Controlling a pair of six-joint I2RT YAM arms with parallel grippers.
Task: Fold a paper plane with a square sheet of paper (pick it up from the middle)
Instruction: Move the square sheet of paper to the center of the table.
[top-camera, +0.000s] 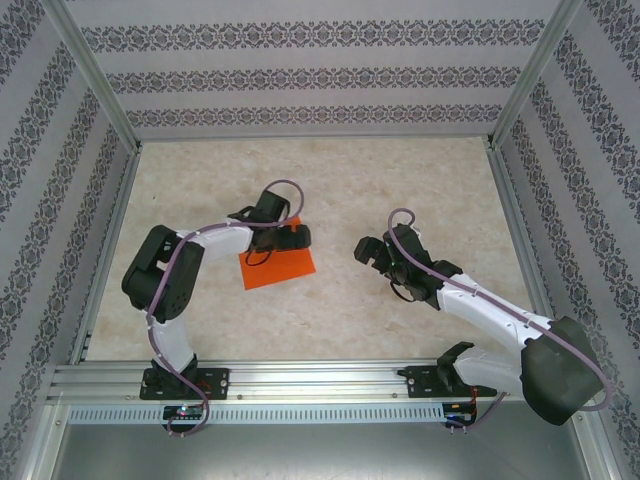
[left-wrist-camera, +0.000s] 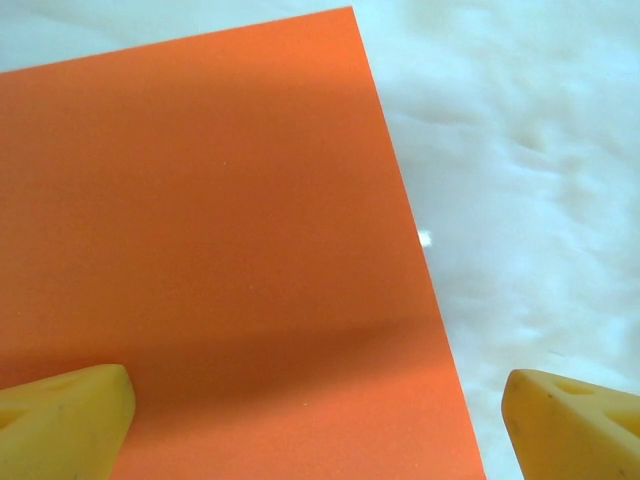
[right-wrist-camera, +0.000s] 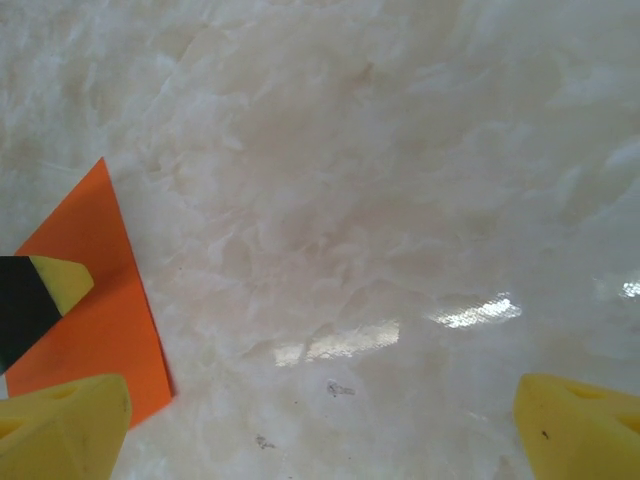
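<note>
The square sheet of paper (top-camera: 278, 266) lies flat and unfolded on the pale marbled table, bright orange, left of centre. My left gripper (top-camera: 296, 237) hovers over its far right part. In the left wrist view the sheet (left-wrist-camera: 200, 220) spreads under the open left gripper (left-wrist-camera: 318, 430); one yellow fingertip (left-wrist-camera: 62, 420) is above the paper, the other (left-wrist-camera: 575, 425) is past its right edge. My right gripper (top-camera: 366, 250) stands open to the right of the sheet, over bare table (right-wrist-camera: 330, 250). Its wrist view shows the sheet's corner (right-wrist-camera: 95, 310) at the left and the open right gripper (right-wrist-camera: 320, 430). No folded plane is in view.
Patterned walls with metal posts (top-camera: 95, 70) enclose the table on three sides. An aluminium rail (top-camera: 320, 378) runs along the near edge, carrying both arm bases. One black-and-yellow finger of the left gripper (right-wrist-camera: 40, 290) pokes into the right wrist view above the sheet.
</note>
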